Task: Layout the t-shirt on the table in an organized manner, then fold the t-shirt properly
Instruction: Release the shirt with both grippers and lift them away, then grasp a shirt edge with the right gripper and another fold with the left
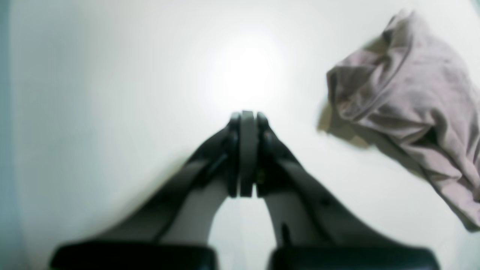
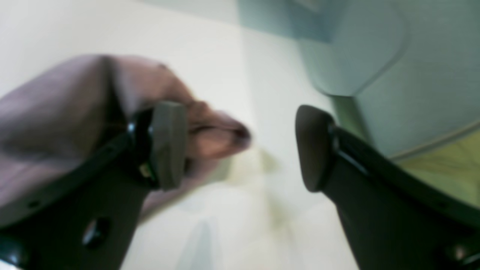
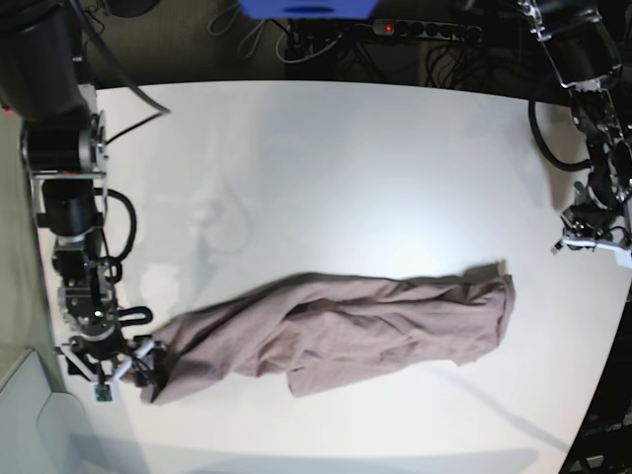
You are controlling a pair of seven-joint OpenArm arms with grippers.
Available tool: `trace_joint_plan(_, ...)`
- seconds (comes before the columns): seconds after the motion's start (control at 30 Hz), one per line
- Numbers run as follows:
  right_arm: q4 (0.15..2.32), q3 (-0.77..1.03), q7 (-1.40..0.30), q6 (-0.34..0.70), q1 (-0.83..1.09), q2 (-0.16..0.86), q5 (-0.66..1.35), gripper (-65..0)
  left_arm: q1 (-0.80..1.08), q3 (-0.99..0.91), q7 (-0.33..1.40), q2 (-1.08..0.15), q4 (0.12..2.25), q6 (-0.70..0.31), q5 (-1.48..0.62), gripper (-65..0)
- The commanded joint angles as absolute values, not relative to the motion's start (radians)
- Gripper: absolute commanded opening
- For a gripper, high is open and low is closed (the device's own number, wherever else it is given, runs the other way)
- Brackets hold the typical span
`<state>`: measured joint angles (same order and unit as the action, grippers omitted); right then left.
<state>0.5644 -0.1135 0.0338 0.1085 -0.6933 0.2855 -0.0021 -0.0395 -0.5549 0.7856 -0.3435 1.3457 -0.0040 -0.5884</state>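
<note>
Item 1: t-shirt (image 3: 346,331), mauve-pink, bunched lengthwise into a rumpled band across the near-centre of the table (image 3: 336,168); not laid flat, not folded.

Item 2: right gripper (image 2: 240,146), base view's left, low at the shirt's end near table edge. Jaws spread wide, nothing clamped; cloth lies just behind one finger (image 2: 168,144), contact unclear (blurred).

Item 3: left gripper (image 1: 247,150), base view's right, near right table edge, well apart from shirt. Jaws pressed together, empty; shirt end seen off to its side in wrist view.

Item 4: cables, power strip (image 3: 425,30) behind table.
</note>
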Motion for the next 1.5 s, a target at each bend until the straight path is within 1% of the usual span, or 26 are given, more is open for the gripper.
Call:
trace_joint_plan(0.0,0.567,-0.113,0.056,0.105,-0.716,0.28,0.001,-19.5,-0.045,-0.561,0.765,-0.363,1.365,-0.005,-0.599,-64.7)
trace_joint_plan(0.17,0.493,-0.113,0.056,0.105,-0.716,0.2,0.001,-19.8,-0.013,-0.561,0.76,-0.363,1.417,-0.005,-0.599,-64.7)
trace_joint_plan(0.4,0.492,-0.13,0.047,0.105,-0.671,0.113,-0.001,-19.8,0.005,-0.561,0.766,-0.361,1.477,-0.005,-0.599,-64.7)
trace_joint_plan(0.6,0.493,-0.326,0.03,0.102,-0.575,0.105,-0.002,-19.8,0.005,-0.561,0.759,-0.361,1.475,-0.005,-0.599,-64.7)
trace_joint_plan(0.73,0.541,-0.378,-0.001,0.102,-0.501,0.107,-0.002,-19.8,0.004,-0.561,0.759,-0.363,1.475,-0.005,-0.599,-64.7)
trace_joint_plan(0.87,0.777,-0.387,-0.125,0.107,-0.378,0.136,-0.002,-19.8,-0.002,-0.561,0.757,-0.366,1.469,-0.005,-0.599,-64.7)
trace_joint_plan(0.97,1.078,-0.427,-0.269,0.11,-0.251,0.163,-0.002,-19.8,-0.005,-0.561,0.757,-0.367,1.468,-0.005,-0.599,-64.7)
trace_joint_plan(1.1,1.471,-0.496,-0.406,0.11,-0.12,0.197,-0.001,-19.6,-0.007,-0.561,0.757,-0.367,1.474,-0.005,-0.599,-64.7)
trace_joint_plan(1.2,1.675,-0.486,-0.466,0.105,-0.079,0.205,-0.001,-19.6,-0.007,-0.561,0.757,-0.366,1.474,-0.005,-0.599,-64.7)
trace_joint_plan(1.3,1.764,-0.409,-0.53,0.105,-0.068,0.209,-0.001,-19.6,-0.008,-0.561,0.757,-0.364,1.475,-0.005,-0.599,-64.7)
trace_joint_plan(1.47,1.796,-0.26,-0.584,0.108,-0.024,0.231,-0.001,-19.7,-0.019,-0.561,0.757,-0.364,1.475,-0.005,-0.599,-64.7)
